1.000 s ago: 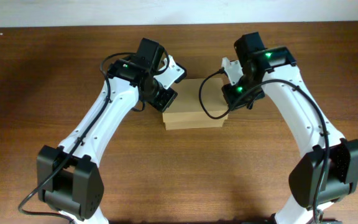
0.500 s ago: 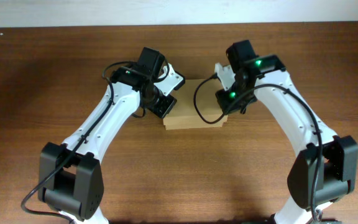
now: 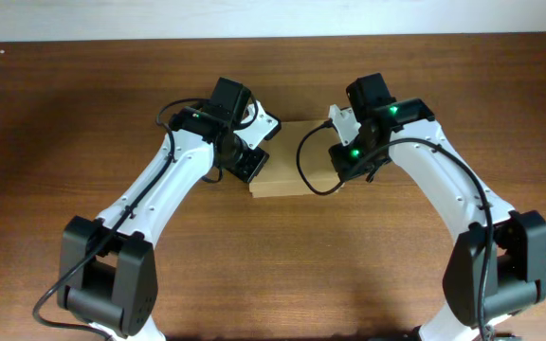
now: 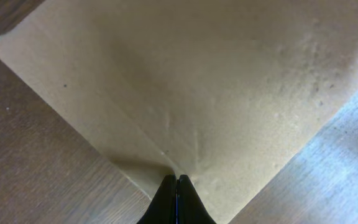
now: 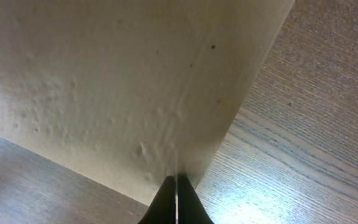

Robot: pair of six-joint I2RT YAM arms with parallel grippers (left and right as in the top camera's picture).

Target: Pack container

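Note:
The container (image 3: 292, 175) is a plain tan cardboard box, lid closed, lying at the middle of the wooden table. My left gripper (image 3: 252, 169) is shut, its tips pressed on the box's left edge; the left wrist view shows the closed tips (image 4: 178, 182) touching the tan lid (image 4: 229, 93) near a crease. My right gripper (image 3: 345, 169) is shut, its tips on the box's right edge; the right wrist view shows the closed tips (image 5: 176, 182) against the lid (image 5: 117, 81). Neither gripper holds anything.
Dark wood table (image 3: 273, 275) all around the box. Black cables loop off both wrists, the right one over the box. The table's far edge meets a pale wall at the top of the overhead view.
Both grippers have come down and inward onto the box's side edges. The right wrist moved left and lower; the left wrist shifted slightly right.

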